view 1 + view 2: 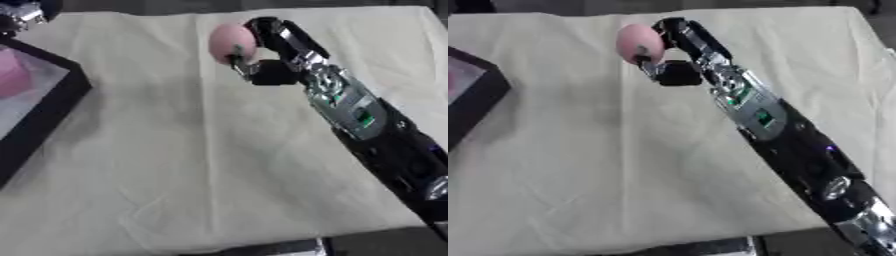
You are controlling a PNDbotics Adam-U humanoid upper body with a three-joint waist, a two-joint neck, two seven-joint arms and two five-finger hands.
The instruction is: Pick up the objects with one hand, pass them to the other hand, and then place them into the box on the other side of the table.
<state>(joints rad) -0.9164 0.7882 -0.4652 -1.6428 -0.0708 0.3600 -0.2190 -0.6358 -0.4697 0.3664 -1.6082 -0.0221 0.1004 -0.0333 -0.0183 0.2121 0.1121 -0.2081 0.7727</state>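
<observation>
Your right hand [276,52] has its fingers curled round the pink ball [231,42], held up over the far middle of the cloth [192,165]. That looks like the carry toward the handover. Your left hand [22,17] barely shows at the top left corner; I can't tell its fingers. Next, bring both together over the open cloth, clear of the black box [48,107] rim.

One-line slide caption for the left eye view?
Right hand holds a pink ball above the cloth-covered table; black box at left.
</observation>
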